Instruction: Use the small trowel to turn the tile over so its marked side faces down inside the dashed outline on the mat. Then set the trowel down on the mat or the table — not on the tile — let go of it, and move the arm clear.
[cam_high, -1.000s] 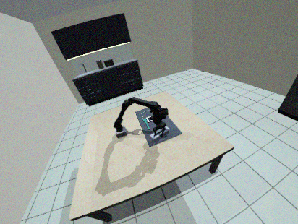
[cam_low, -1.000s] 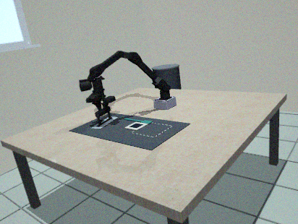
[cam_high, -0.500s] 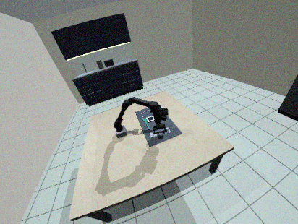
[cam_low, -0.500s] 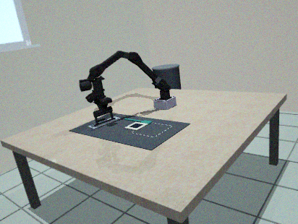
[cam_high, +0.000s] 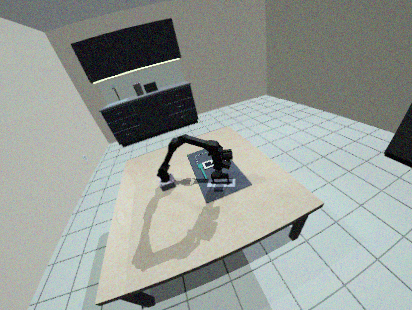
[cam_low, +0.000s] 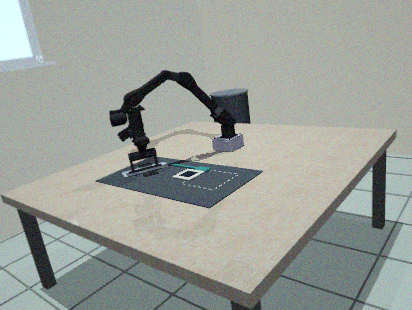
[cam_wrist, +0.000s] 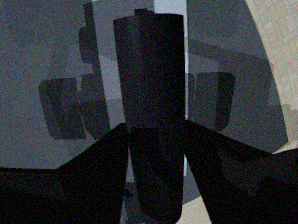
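Note:
My gripper (cam_high: 218, 176) (cam_low: 143, 159) (cam_wrist: 153, 156) is shut on the trowel's dark round handle (cam_wrist: 149, 83). It stands low over one end of the dark mat (cam_high: 240, 182) (cam_low: 200, 195). The trowel's pale flat blade (cam_high: 221, 185) (cam_low: 134, 173) lies on or just above the mat under the gripper. The tile (cam_high: 206, 163) (cam_low: 186, 174), white-edged with a dark middle, lies flat near the mat's middle, apart from the blade. The dashed outline (cam_low: 220, 187) is on the mat just past the tile, away from the gripper.
A thin teal bar (cam_high: 202, 171) (cam_low: 192, 166) lies along the tile's edge toward the arm's grey base (cam_high: 167, 184) (cam_low: 228, 142). The mat sits on a wooden table (cam_high: 175, 235) (cam_low: 300, 165). A dark cylinder (cam_low: 232, 102) sits on the arm's grey base, and a dark cabinet (cam_high: 150, 112) is at the wall.

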